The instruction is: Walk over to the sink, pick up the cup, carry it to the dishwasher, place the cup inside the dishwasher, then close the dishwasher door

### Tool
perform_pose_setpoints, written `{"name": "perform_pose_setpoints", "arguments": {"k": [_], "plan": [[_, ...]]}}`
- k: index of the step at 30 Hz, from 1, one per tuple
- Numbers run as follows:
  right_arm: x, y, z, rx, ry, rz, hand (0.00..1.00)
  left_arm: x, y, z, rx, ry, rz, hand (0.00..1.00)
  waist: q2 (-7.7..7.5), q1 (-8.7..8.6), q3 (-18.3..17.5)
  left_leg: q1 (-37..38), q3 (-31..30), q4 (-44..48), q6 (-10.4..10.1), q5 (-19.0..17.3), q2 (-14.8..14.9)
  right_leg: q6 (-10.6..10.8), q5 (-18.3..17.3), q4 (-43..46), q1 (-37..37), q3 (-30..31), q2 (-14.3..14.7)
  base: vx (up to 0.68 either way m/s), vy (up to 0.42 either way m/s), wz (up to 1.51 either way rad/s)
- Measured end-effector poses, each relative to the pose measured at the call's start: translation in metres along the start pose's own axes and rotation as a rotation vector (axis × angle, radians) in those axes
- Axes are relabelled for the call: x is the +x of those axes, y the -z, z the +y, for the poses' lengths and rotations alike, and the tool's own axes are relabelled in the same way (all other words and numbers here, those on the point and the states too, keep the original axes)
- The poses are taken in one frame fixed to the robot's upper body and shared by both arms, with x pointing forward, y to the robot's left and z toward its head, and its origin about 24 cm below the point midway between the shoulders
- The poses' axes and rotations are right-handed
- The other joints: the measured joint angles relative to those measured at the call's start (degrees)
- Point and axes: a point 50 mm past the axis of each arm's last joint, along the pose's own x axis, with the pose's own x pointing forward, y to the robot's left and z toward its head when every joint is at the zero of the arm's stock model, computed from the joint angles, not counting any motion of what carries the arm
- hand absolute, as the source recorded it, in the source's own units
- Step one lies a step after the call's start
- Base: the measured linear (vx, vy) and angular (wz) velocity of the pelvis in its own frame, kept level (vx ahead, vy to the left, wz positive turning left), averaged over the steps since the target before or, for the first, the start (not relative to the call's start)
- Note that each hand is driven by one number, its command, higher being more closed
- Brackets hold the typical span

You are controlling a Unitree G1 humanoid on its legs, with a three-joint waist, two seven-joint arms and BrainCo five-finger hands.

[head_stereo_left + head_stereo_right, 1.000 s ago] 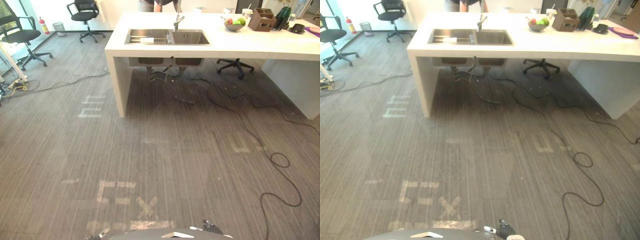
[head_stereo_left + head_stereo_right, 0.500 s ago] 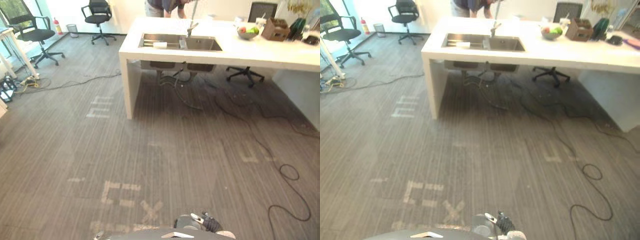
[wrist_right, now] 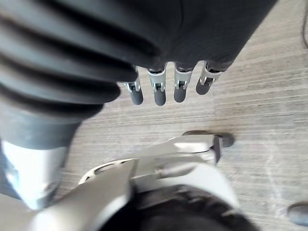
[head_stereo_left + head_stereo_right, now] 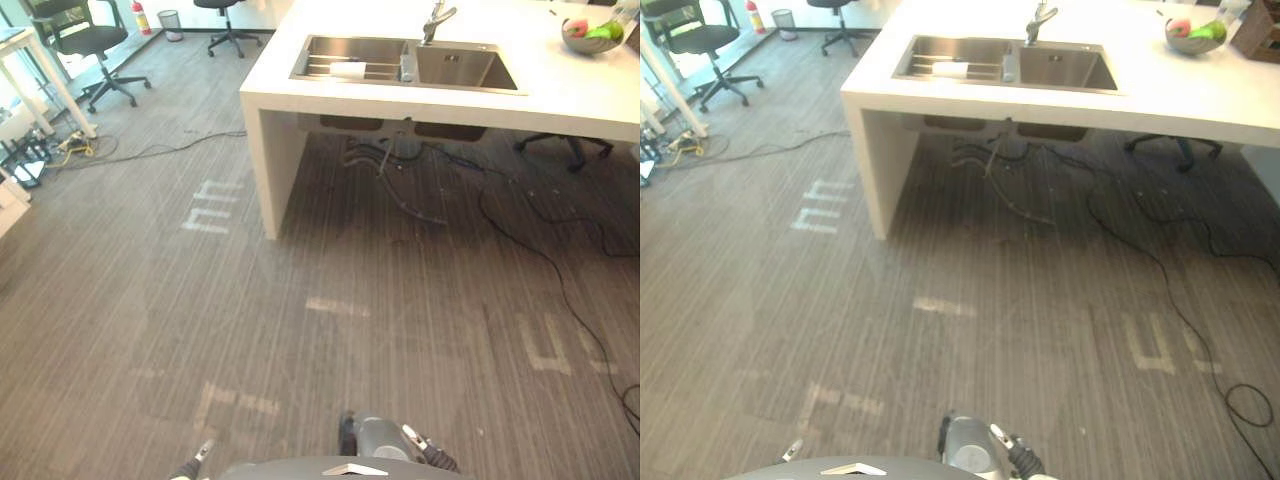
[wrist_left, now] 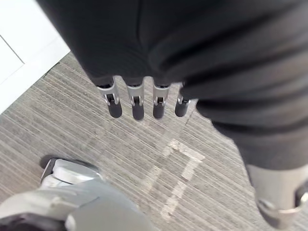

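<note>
Both head eyes look down across carpet [image 4: 150, 300] toward the distant sink [image 4: 460, 68], sharing it; wrist cameras sit close behind left hand [image 5: 135, 103] and right hand [image 3: 159, 91], seemingly aimed floorward.

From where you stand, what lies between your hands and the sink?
Eye views show grey carpet with pale tape marks, then the white counter's edge before the sink; cables lie further right.

Left hand [image 5: 136, 98], right hand [image 3: 160, 91]: dark ribbed covers [image 3: 72, 48], silver dark-tipped fingers [image 5: 158, 102].
</note>
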Motion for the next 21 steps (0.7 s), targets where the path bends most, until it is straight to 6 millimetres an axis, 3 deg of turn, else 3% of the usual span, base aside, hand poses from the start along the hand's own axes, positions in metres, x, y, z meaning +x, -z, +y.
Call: {"name": "perform_pose_setpoints", "arguments": {"k": [1,3,6,7,9,10,11,12,13,14,15,16,17,18,19,20,21], "plan": [[0.000,0.000,-0.001,-0.003,-0.003,-0.002,0.00,0.000,-0.001,0.001,-0.015,-0.003,-0.011,0.00,0.27,0.29,0.0,-2.9,0.6,6.1,-0.4,3.3,1.6,-0.4,-0.7,-1.2,2.0,0.0,0.9,0.65,-0.204,-0.04],[-0.001,-0.001,0.000,-0.011,-0.009,-0.014,0.00,0.000,-0.009,0.003,-0.034,-0.014,-0.072,0.00,0.16,1.27,0.2,-10.6,3.4,24.3,0.6,3.8,6.0,-1.4,-2.1,-6.7,10.2,0.1,3.8,0.71,-0.162,-0.18],[0.002,-0.003,0.008,-0.001,-0.032,-0.024,0.00,-0.003,-0.030,0.005,0.010,-0.047,-0.205,0.00,-2.35,2.88,0.6,-19.4,5.6,24.7,1.1,1.0,4.8,-1.3,-2.0,-14.2,19.6,1.7,3.8,0.61,-0.079,-0.31],[0.005,-0.010,0.012,0.000,-0.044,-0.041,0.00,-0.005,-0.039,0.000,0.050,-0.048,-0.275,0.00,-2.99,3.75,1.3,-22.4,8.3,20.0,2.1,-1.0,4.3,-1.1,-2.0,-16.3,22.7,3.1,3.3,0.53,0.050,-0.58],[0.009,-0.020,0.021,0.004,-0.067,-0.069,0.00,-0.009,-0.052,-0.004,0.121,-0.050,-0.363,0.00,-3.80,4.53,2.1,-24.1,13.1,4.1,3.6,-0.8,2.2,-1.0,-2.1,-17.1,25.9,4.6,1.3,0.53,0.113,-0.59],[0.010,-0.023,0.023,0.003,-0.082,-0.080,0.00,-0.012,-0.059,-0.011,0.179,-0.039,-0.419,0.00,-3.38,4.93,2.1,-23.0,14.5,-13.5,3.2,4.8,0.1,-0.4,-2.5,-16.8,27.0,6.1,0.5,0.54,0.200,-0.64],[0.009,-0.027,0.018,-0.009,-0.080,-0.100,0.00,-0.016,-0.062,-0.023,0.217,0.002,-0.464,0.00,-1.05,5.51,2.0,-21.0,13.8,-31.0,1.8,11.0,-0.5,0.2,-3.7,-16.9,28.5,8.4,1.5,0.64,0.273,-0.85],[0.012,-0.033,0.021,-0.013,-0.084,-0.113,0.00,-0.019,-0.068,-0.027,0.246,0.014,-0.503,0.00,-0.77,5.87,1.9,-20.1,14.0,-31.8,3.3,19.1,-0.7,0.5,-5.8,-17.4,29.6,10.7,1.3,0.51,0.260,-0.69],[0.014,-0.034,0.028,-0.010,-0.101,-0.113,0.00,-0.021,-0.077,-0.031,0.266,0.020,-0.539,0.00,-1.17,5.63,2.3,-20.7,14.4,-30.8,4.2,19.9,-1.4,0.6,-6.3,-17.5,30.1,11.9,0.8,0.44,0.244,-0.16],[0.016,-0.035,0.040,-0.011,-0.133,-0.114,0.00,-0.032,-0.098,-0.053,0.307,0.074,-0.646,0.00,-2.72,4.51,2.6,-22.6,14.8,-28.5,5.4,18.2,-2.7,0.7,-6.0,-17.7,29.8,13.8,0.9,0.31,0.185,0.35],[0.017,-0.037,0.047,-0.009,-0.148,-0.110,0.00,-0.057,-0.122,-0.085,0.330,0.177,-0.805,0.00,-3.63,4.06,2.7,-24.1,14.9,-26.7,7.0,17.1,-3.8,0.6,-5.4,-16.9,28.7,13.6,-0.1,0.39,0.258,0.49],[0.018,-0.039,0.049,-0.013,-0.152,-0.105,0.00,-0.074,-0.134,-0.100,0.323,0.233,-0.891,0.00,-3.69,3.98,2.9,-24.3,15.0,-26.5,7.5,16.8,-4.7,0.6,-5.3,-15.9,28.2,13.9,-0.7,0.36,0.268,0.40],[0.020,-0.036,0.048,-0.016,-0.149,-0.067,0.00,-0.117,-0.152,-0.128,0.304,0.363,-1.061,0.00,-3.77,3.78,3.0,-23.9,15.1,-26.7,8.6,16.0,-6.5,0.6,-5.3,-12.5,27.0,14.0,-2.4,0.42,0.300,0.28],[0.020,-0.034,0.047,-0.010,-0.143,-0.043,0.00,-0.162,-0.169,-0.143,0.266,0.475,-1.232,0.00,-3.69,3.74,2.9,-22.6,15.3,-27.1,9.5,15.0,-8.2,2.6,-4.7,-7.0,25.6,13.8,-3.7,0.33,0.205,0.24],[0.020,-0.033,0.045,-0.005,-0.137,-0.036,0.00,-0.182,-0.177,-0.146,0.246,0.517,-1.311,0.00,-3.59,3.52,2.8,-21.7,15.4,-27.1,9.8,14.2,-8.9,4.3,-4.0,-3.6,24.5,13.5,-4.4,0.35,0.179,0.17],[0.019,-0.033,0.037,0.007,-0.114,-0.027,0.00,-0.221,-0.192,-0.149,0.229,0.568,-1.480,0.00,-3.35,3.32,2.6,-19.4,15.4,-27.3,10.4,12.5,-10.1,10.2,-0.4,6.4,21.2,13.1,-5.7,0.37,0.178,0.15],[0.018,-0.030,0.034,0.013,-0.098,-0.015,0.00,-0.255,-0.202,-0.146,0.261,0.594,-1.653,0.00,-3.69,3.30,2.7,-15.9,15.0,-28.0,10.9,11.1,-11.7,16.8,7.7,18.1,16.5,13.1,-7.8,0.37,0.176,0.16]]}}
